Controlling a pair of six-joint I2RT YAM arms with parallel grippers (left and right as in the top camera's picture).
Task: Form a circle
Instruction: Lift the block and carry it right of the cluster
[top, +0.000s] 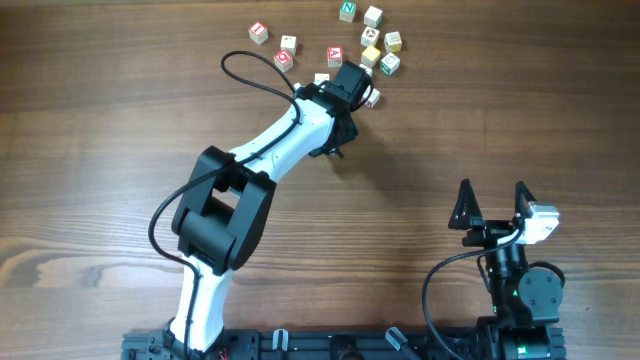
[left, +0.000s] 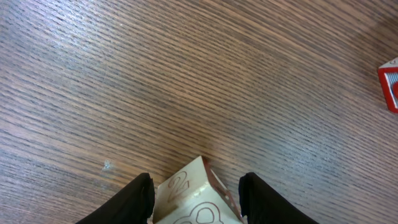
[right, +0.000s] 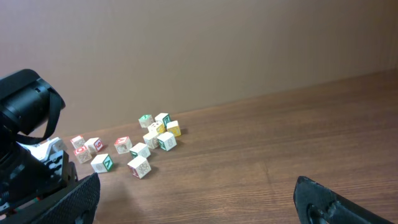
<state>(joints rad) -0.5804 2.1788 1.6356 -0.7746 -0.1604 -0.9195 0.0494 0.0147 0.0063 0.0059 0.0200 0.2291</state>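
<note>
My left gripper (left: 197, 194) is shut on a pale wooden letter cube (left: 189, 186) with brown-red outlines, held just above the table. Overhead, that gripper (top: 360, 88) reaches into the near edge of the cube group, with a cube (top: 372, 98) showing at its tip. No true ring shows: the circle is only a tight clump of cubes (top: 380, 50) just beyond it, also seen from the right wrist (right: 160, 134). My right gripper (top: 492, 195) stands open and empty at the near right (right: 196, 199).
More letter cubes lie loosely to the left of the clump, among them a red-marked one (top: 259, 32) and another (top: 335, 56). A red-faced cube (left: 390, 87) sits right of the held cube. The left arm's black cable (top: 250, 70) loops over the table.
</note>
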